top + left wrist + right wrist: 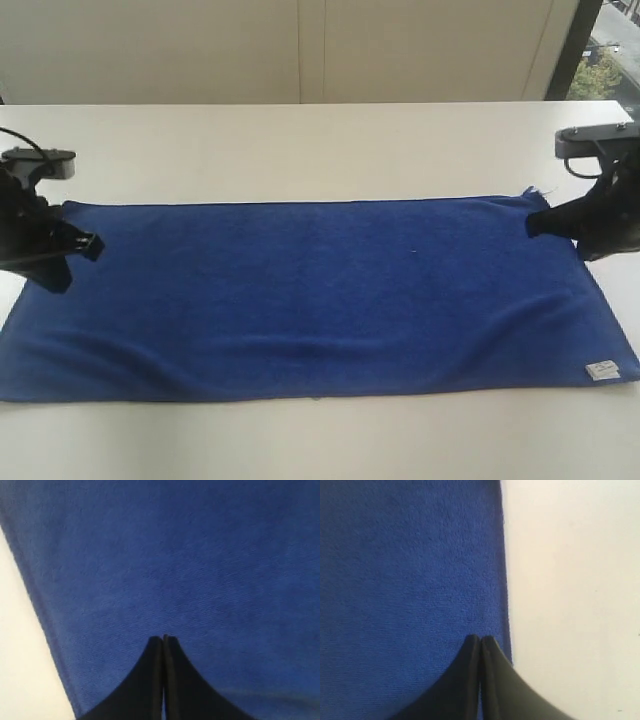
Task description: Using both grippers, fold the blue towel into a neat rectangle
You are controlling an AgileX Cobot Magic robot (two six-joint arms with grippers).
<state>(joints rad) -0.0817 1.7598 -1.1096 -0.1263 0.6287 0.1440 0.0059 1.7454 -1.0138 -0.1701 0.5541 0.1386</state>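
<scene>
The blue towel (320,290) lies spread flat and lengthwise across the white table, with its small white label (602,371) at the near right corner. My left gripper (95,245) hovers over the towel's left end, jaws pressed together with no cloth between them. In the left wrist view that gripper (164,639) points over the blue towel (200,555) close to its edge. My right gripper (533,222) sits at the far right corner, also shut and empty. The right wrist view shows this gripper (480,639) just inside the border of the blue towel (410,570).
The white table (300,150) reaches beyond the towel on every side. A pale wall runs behind it, with a window (605,60) at the back right. The towel's near edge has a few soft ripples.
</scene>
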